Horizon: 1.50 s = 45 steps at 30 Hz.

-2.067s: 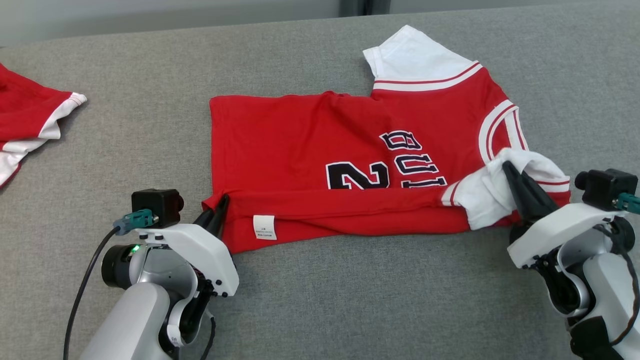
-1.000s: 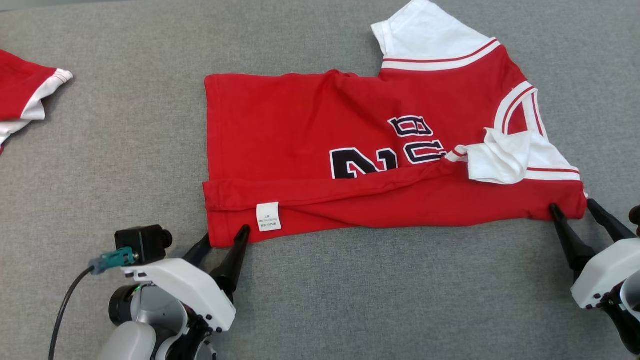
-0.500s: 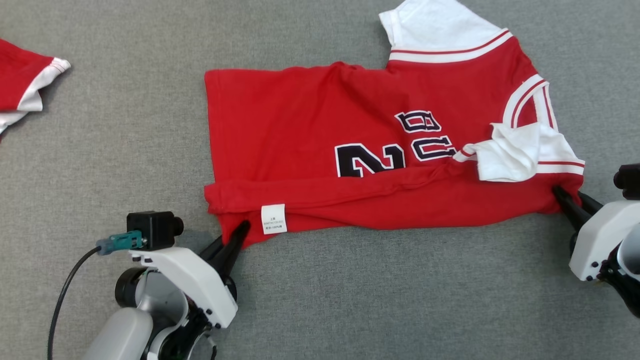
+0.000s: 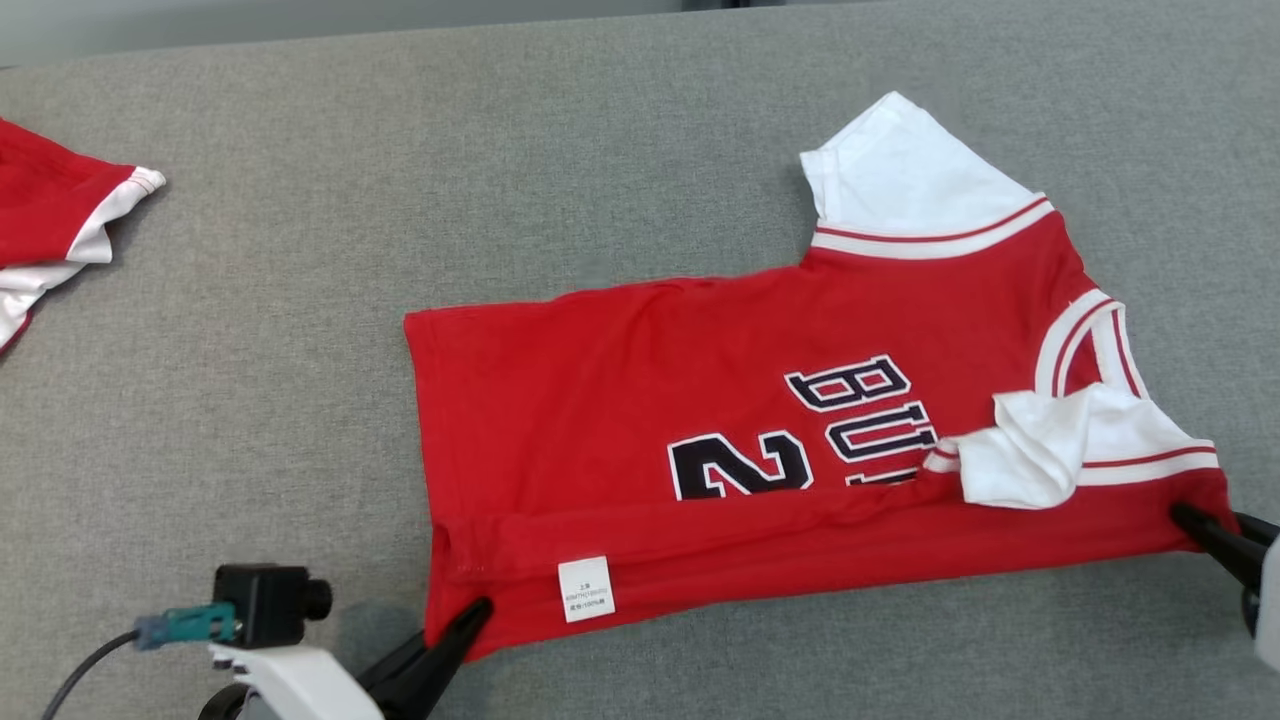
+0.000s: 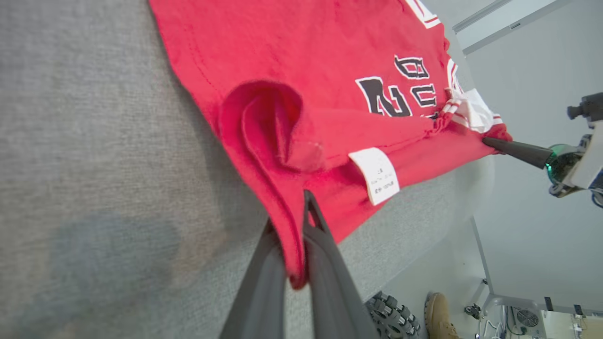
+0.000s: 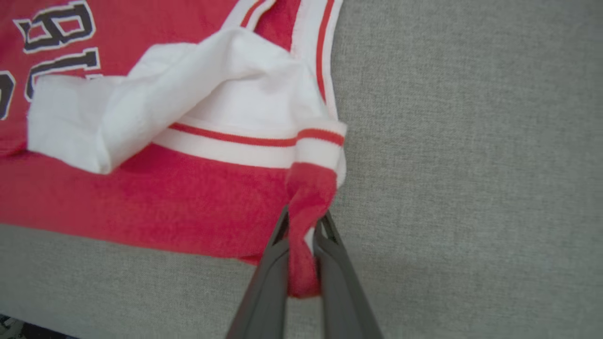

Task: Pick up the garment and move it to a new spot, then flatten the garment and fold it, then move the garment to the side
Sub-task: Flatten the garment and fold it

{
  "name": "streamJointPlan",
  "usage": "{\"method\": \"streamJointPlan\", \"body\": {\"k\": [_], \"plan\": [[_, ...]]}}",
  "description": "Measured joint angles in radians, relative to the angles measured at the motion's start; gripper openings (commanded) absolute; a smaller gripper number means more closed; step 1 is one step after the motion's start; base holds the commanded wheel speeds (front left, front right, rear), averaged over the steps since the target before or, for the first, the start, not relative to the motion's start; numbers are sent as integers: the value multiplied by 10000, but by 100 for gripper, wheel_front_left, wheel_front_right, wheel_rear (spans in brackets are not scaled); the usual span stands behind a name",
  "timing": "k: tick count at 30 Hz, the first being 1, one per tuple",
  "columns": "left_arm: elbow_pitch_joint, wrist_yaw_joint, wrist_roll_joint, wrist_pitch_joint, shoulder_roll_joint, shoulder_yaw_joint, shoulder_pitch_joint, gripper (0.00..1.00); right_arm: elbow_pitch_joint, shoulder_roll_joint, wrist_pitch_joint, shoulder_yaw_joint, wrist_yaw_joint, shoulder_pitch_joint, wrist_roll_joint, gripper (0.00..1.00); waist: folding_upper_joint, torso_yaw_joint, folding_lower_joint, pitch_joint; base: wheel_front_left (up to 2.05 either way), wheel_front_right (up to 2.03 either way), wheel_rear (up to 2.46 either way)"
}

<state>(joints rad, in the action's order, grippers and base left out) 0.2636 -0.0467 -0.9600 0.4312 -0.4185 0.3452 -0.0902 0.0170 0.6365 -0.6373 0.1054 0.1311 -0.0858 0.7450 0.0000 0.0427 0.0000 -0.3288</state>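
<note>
- My left gripper (image 5: 289, 214) is at the near side of the grey fabric-topped desk (image 4: 300, 250). Its jaws are pinched narrow on the near left corner of the red garment (image 4: 620, 420), and a strip of hem runs down between the two fingers.
- My right gripper (image 6: 304, 216) is also at the near side, off to the right. It is clamped tight on the garment's near right corner, just below the striped white cuff band, with a tuck of red cloth bunched between the fingers.
- The garment's near edge stretches between the two grips. It is doubled over on itself into a long fold running left to right, close to the desk's near edge.
- A white care label (image 4: 586, 588) lies on that fold, just right of the left grip.
- Behind the fold, the dark number and letters (image 4: 800, 440) face up, partly covered by the fold.
- To the right of the print, the near white sleeve (image 4: 1020, 455) is flipped inward and crumpled on the red body.
- The rest of the body lies fairly flat across the middle and right of the desk, with mild wrinkles.
- The far white sleeve (image 4: 900, 170) points towards the desk's far edge.
- A second red and white garment (image 4: 50, 220) sits well apart towards the far left, cut off by the frame.
</note>
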Motion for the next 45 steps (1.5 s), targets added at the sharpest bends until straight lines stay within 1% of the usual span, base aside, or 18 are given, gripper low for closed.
{"method": "streamJointPlan", "body": {"k": [4,9,12,16,17,18,19,21,23,27,30,33,35,37,38,40,43,45], "plan": [[677,-21,-523,31,-107,-268,-528,0,-458,29,-142,-686,0,482,320,0,0,-51,0,-101,0,0,0],[869,42,-1047,270,-198,-416,-724,0,-625,-132,-230,-1317,0,586,466,0,0,-126,0,-265,0,0,0],[754,75,-1262,330,-104,-399,-725,0,-606,-433,-332,-1281,0,585,472,0,0,-167,0,-337,0,0,0],[-42,23,-1145,228,58,-255,-695,0,-276,-863,-274,-836,-2,589,205,0,0,-210,0,-424,0,0,0],[-224,23,-1055,128,151,-199,-672,12,-207,-949,-140,-738,-4,586,82,0,0,-221,0,-431,0,0,0],[-372,21,-997,-12,268,-174,-650,48,-173,-976,56,-665,-4,584,-36,35,0,-232,0,-434,0,0,0],[-495,17,-936,-155,387,-169,-629,100,-146,-972,232,-598,-4,584,-159,100,0,-247,0,-433,0,0,0],[-606,23,-761,-393,510,-132,-553,100,-125,-861,376,-447,-2,599,-345,100,0,-277,0,-412,0,0,0],[-598,-10,-479,-725,522,-219,-468,100,-127,-757,673,-610,-2,604,-520,100,0,-293,0,-395,0,0,0],[-341,-349,349,-1126,213,-433,-264,100,-447,-468,1076,-1026,-4,251,-842,100,0,-308,0,-406,0,0,0],[86,-625,623,-1287,132,-748,214,100,-951,-314,1099,-1112,-2,-592,-825,100,0,-329,0,-568,0,0,0],[56,-892,1271,-1325,-58,-905,1507,100,-1009,-190,1051,-1114,-2,-1822,-966,100,0,-426,0,-863,0,0,0],[-270,-1041,1745,-1189,-67,-757,2510,100,-800,-215,1007,-882,-4,-2796,-1237,100,0,-520,0,-1110,0,0,0],[-593,-1018,2061,-861,33,-328,3413,100,-451,-311,976,-499,-2,-3799,-1534,100,0,-636,0,-1386,0,0,0],[-593,-1018,2061,-861,33,-328,3413,100,-451,-311,976,-499,-2,-3799,-1534,100,0,-636,0,-1386,0,0,0],[-1001,-894,2125,-696,424,-8,4343,100,96,-499,941,-169,-4,-4786,-1871,100,0,-779,0,-1668,0,0,0],[-1902,-686,2399,-376,652,481,5487,100,1030,-823,815,479,-4,-5969,-2132,100,0,-1055,0,-2041,0,0,0],[-2429,-577,2491,-151,788,796,5789,100,1655,-1018,788,874,-2,-6640,-2374,100,0,-1241,0,-2241,0,0,0]]}}
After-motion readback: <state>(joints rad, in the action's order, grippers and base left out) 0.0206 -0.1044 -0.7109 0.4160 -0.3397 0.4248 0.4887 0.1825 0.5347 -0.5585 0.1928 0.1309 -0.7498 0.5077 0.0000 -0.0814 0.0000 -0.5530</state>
